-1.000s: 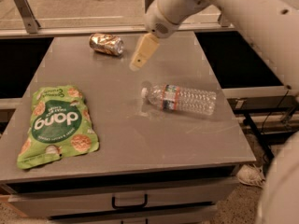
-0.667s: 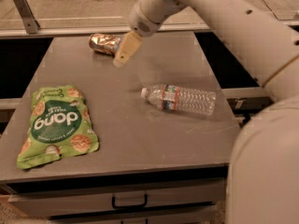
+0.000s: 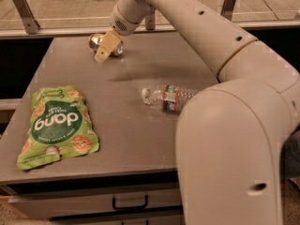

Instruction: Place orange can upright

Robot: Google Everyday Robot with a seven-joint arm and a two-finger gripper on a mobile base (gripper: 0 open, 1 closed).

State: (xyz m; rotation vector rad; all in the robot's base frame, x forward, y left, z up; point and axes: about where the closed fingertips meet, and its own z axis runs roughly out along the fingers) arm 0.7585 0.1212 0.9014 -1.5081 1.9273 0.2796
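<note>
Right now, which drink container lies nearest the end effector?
The orange can at the far edge, where the end effector is; the water bottle lies mid-table, apart.

the tan gripper (image 3: pixel 102 53) hangs just in front of the shiny gold-toned orange can (image 3: pixel 95 41) at the far side of the grey table (image 3: pixel 131 71). the arm (image 3: pixel 211 46) is cream. the snack bag (image 3: pixel 56 125) is green with white lettering; the clear bottle (image 3: pixel 169 98) wears an orange label.

Indoor workspace, likely an office or lab: a grey cabinet (image 3: pixel 131 125) with a drawer (image 3: pixel 130 204), a metal rail (image 3: pixel 56 31) and tan floor (image 3: pixel 70 3) behind it; the gripper (image 3: pixel 100 55) hovers over the cabinet's far side
</note>
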